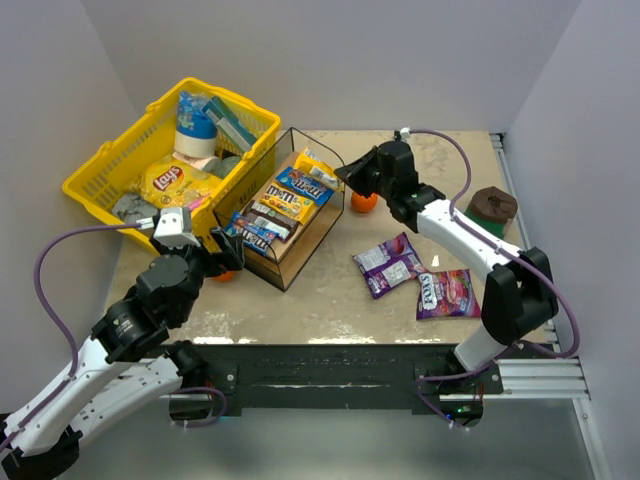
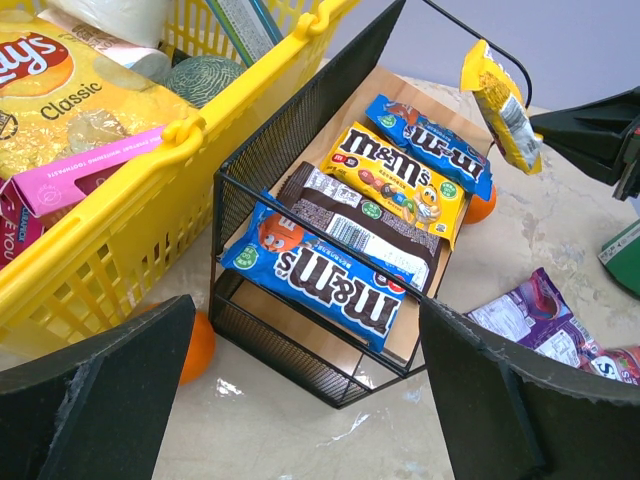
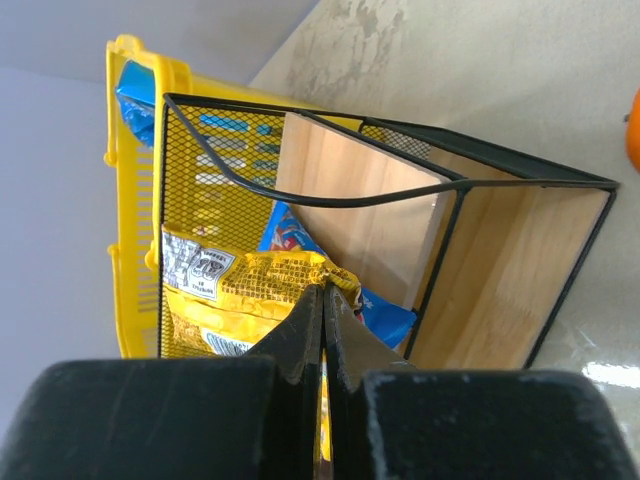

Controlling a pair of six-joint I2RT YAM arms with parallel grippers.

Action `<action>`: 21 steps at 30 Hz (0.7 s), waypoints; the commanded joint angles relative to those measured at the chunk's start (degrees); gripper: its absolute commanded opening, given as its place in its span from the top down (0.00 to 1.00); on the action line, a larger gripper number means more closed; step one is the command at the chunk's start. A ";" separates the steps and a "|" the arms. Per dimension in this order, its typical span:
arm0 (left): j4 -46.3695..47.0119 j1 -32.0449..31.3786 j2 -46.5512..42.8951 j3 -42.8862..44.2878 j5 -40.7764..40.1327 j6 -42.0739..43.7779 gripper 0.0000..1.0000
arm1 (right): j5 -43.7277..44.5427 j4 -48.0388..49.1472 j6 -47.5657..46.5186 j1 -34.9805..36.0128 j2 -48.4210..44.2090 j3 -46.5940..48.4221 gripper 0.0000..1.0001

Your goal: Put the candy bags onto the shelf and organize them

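The black wire shelf [image 1: 262, 270] stands mid-table with several candy bags on its wooden tiers: a blue packet [image 2: 320, 285] in front, then a brown one [image 2: 360, 230], a yellow one [image 2: 400, 180] and another blue one [image 2: 430, 140]. My right gripper [image 1: 350, 172] is shut on a yellow candy bag [image 1: 318, 168] and holds it over the shelf's far right corner; the bag also shows in the right wrist view [image 3: 240, 290]. My left gripper [image 2: 310, 390] is open and empty, just in front of the shelf. A purple bag [image 1: 390, 265] and a pink bag [image 1: 447, 293] lie on the table to the right.
A yellow shopping basket [image 1: 100, 170] with a Lay's bag [image 1: 175, 183] and other goods stands left of the shelf. One orange [image 1: 364, 202] lies right of the shelf, another [image 2: 198, 345] at its front left. A brown round object [image 1: 492, 205] sits far right.
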 commanded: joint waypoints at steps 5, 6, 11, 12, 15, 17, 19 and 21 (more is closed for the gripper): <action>1.46 -0.10 -0.58 -0.23 -0.72 0.01 0.00 | 7.10 2.58 3.51 1.19 2.66 5.66 1.00; 1.46 -0.10 -0.58 -0.32 -0.63 0.01 0.00 | 7.72 2.66 4.04 1.45 2.67 5.49 1.00; 1.37 -0.19 -0.58 -0.32 -0.72 0.01 0.00 | 10.00 1.96 5.19 2.07 3.63 5.40 1.00; 1.37 -0.19 -0.58 -0.32 -0.72 0.01 0.01 | 10.18 2.05 5.19 2.16 3.81 5.31 1.00; 1.28 -0.19 -0.58 -0.40 -0.80 0.01 0.00 | 11.41 2.22 5.72 2.51 4.16 5.05 1.00; 1.37 -0.10 -0.67 -0.32 -0.80 0.01 0.01 | 11.94 2.31 5.98 2.69 4.51 5.14 1.00; 1.28 -0.10 -0.75 -0.32 -0.80 0.01 0.01 | 12.38 1.61 6.85 2.69 5.30 5.84 0.99; 1.28 -0.18 -0.84 -0.40 -0.89 0.01 0.00 | 13.34 1.78 7.12 3.04 5.48 5.58 0.97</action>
